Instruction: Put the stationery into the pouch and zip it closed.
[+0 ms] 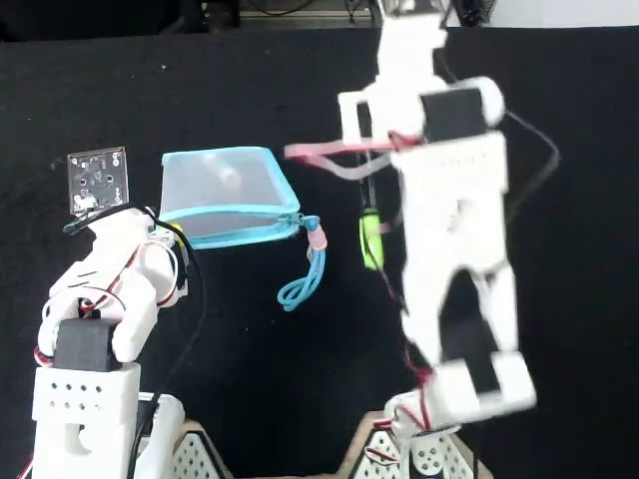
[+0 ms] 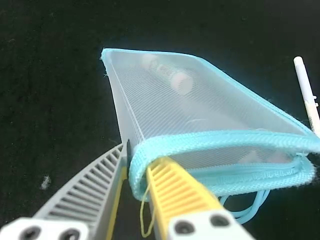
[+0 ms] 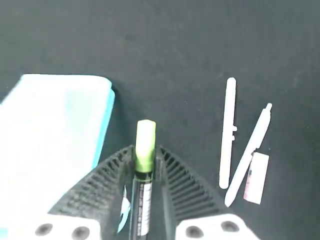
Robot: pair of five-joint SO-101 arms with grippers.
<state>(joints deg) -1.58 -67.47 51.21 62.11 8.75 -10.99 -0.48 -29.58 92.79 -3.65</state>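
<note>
Above a black table (image 1: 579, 299) is a translucent mesh pouch (image 1: 220, 185) with light-blue zipper trim, held up in front of the left arm. The left gripper (image 2: 140, 159) pinches the pouch's zipper edge at one end, its fingers closed on the trim. A blue wrist strap (image 1: 305, 279) trails from the other end. Beside the pouch, the right gripper (image 3: 145, 155) clamps a green-capped marker (image 3: 145, 137) above the table. Two white pens (image 3: 229, 132) lie close together on the table, with a small eraser (image 3: 255, 177) just beside them.
</note>
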